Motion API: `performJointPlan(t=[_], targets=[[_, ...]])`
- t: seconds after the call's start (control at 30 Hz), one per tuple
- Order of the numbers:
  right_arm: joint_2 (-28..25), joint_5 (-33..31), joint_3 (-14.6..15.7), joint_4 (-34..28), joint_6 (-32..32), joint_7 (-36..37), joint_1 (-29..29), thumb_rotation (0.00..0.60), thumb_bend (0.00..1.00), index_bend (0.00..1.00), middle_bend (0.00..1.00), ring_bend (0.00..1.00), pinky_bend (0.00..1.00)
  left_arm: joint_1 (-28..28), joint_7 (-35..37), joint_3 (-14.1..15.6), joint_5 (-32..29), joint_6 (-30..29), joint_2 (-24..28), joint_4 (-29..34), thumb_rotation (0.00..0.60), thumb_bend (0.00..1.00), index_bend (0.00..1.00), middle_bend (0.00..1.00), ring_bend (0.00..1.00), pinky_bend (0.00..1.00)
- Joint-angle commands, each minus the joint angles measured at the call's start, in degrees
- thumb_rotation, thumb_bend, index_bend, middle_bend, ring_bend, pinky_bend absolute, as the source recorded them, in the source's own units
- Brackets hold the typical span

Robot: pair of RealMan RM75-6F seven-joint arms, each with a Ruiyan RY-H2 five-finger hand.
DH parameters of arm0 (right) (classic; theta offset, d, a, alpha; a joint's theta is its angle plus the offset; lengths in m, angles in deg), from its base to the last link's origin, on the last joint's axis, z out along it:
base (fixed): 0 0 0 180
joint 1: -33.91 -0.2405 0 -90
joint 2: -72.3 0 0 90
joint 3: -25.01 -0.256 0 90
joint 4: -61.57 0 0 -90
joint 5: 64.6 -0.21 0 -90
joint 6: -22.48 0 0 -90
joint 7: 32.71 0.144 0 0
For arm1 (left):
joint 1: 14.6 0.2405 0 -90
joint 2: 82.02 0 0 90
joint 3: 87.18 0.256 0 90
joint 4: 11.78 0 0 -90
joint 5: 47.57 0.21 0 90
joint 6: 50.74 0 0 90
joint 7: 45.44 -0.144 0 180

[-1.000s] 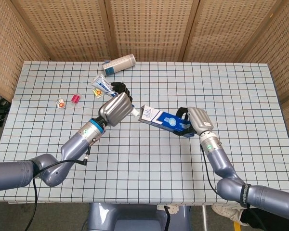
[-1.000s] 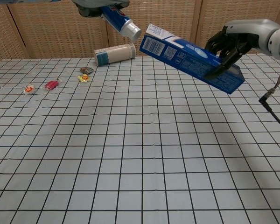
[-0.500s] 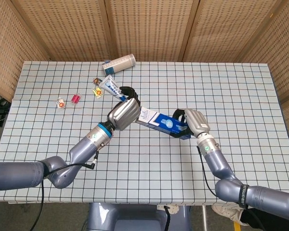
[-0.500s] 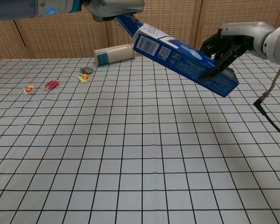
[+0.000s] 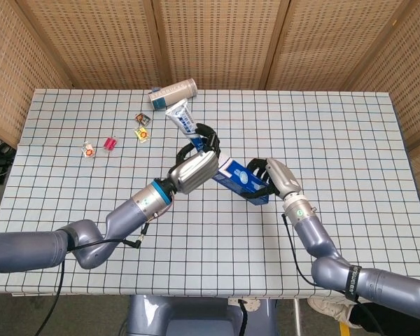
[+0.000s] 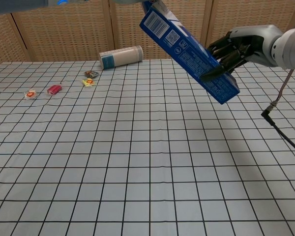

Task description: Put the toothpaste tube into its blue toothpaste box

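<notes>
The blue toothpaste box (image 5: 239, 178) hangs tilted above the table, and my right hand (image 5: 271, 178) grips its lower right end. In the chest view the box (image 6: 189, 51) slopes steeply up to the left, with the right hand (image 6: 236, 45) behind its lower end. My left hand (image 5: 196, 168) holds the white and blue toothpaste tube (image 5: 182, 117). The tube's flat tail points to the back left. Its cap end meets the box's open upper end, where the hand hides it. The chest view cuts off the left hand at its top edge.
A white canister (image 5: 173, 92) lies on its side at the back of the grid-patterned table (image 5: 350, 140). Small packets (image 5: 141, 127) and red and orange sweets (image 5: 110, 143) lie at the back left. Wicker screens stand behind the table.
My left hand has moved right and brought the tube's cap end from a gap away up to the box's open end. The box has tilted steeper and my right hand has shifted slightly left.
</notes>
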State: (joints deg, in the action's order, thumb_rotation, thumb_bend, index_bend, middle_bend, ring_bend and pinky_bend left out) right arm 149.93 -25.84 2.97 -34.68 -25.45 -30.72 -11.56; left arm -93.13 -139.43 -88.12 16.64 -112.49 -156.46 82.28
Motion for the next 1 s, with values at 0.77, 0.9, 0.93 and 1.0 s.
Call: performJointPlan(t=[0.77, 0.9, 0.93, 1.0], targets=[[3.80, 1.77, -6.28, 3.39, 2.41, 20.24, 4.87, 0.600, 0.24, 0.82, 0.61, 0.63, 0.65, 3.54, 9.96, -4.30, 8.24, -2.36, 1.68, 0.21, 0.600, 0.33, 0.13, 0.06, 0.09, 0.09], [4.62, 2.47, -7.39, 4.03, 2.65, 24.47, 6.35, 0.600, 0.24, 0.82, 0.62, 0.63, 0.65, 5.24, 12.88, -5.79, 8.84, -4.56, 2.09, 0.93, 0.600, 0.33, 0.13, 0.06, 0.09, 0.09], [4.74, 3.04, -7.60, 4.31, 2.83, 25.65, 6.86, 0.600, 0.24, 0.82, 0.62, 0.63, 0.65, 5.86, 13.53, -6.17, 9.03, -5.36, 2.44, 1.29, 0.600, 0.33, 0.13, 0.06, 0.09, 0.09], [4.96, 4.32, -7.83, 4.82, 2.73, 27.23, 7.64, 0.600, 0.24, 0.82, 0.62, 0.63, 0.65, 7.11, 14.58, -6.69, 8.76, -6.65, 3.06, 2.15, 0.600, 0.33, 0.13, 0.06, 0.09, 0.09]])
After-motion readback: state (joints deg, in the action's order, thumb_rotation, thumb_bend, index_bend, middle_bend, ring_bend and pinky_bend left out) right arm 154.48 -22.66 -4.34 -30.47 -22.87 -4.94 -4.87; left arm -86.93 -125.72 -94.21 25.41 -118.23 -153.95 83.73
